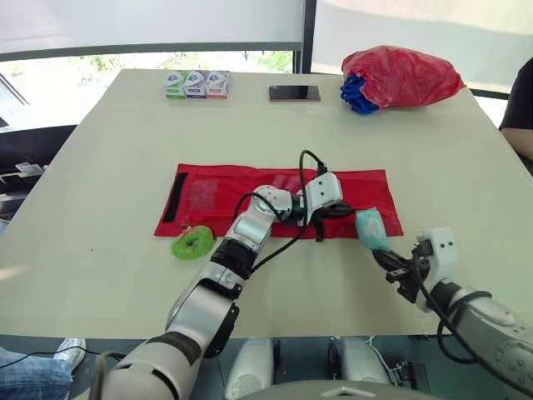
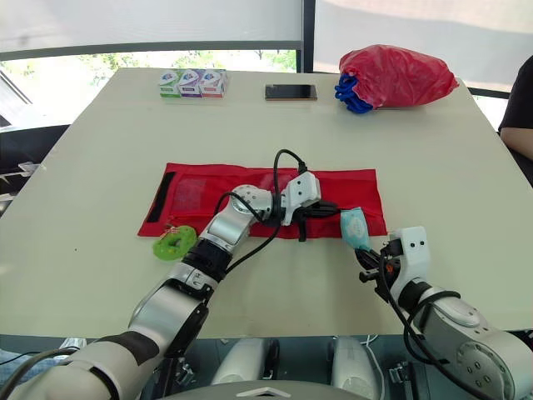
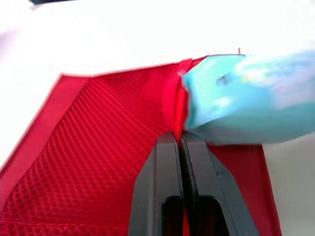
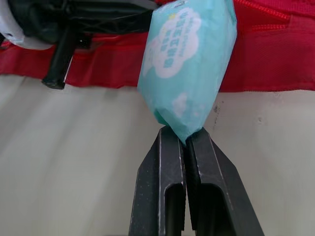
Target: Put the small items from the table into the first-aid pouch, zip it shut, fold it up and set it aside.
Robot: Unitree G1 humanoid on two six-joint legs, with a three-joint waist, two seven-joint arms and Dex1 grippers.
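Observation:
The red first-aid pouch lies flat and unfolded in the middle of the table. My left gripper rests on its front right part, fingers shut on a fold of the pouch's red fabric. My right gripper hovers just in front of the pouch's right front corner, shut on the lower end of a teal tissue pack. The pack stands tilted, its top close to the left gripper's tips. A green ring-shaped item lies at the pouch's front left corner.
At the table's far side sit three small boxes, a phone and a red plastic bag with something blue in it. A person's dark sleeve shows at the right edge.

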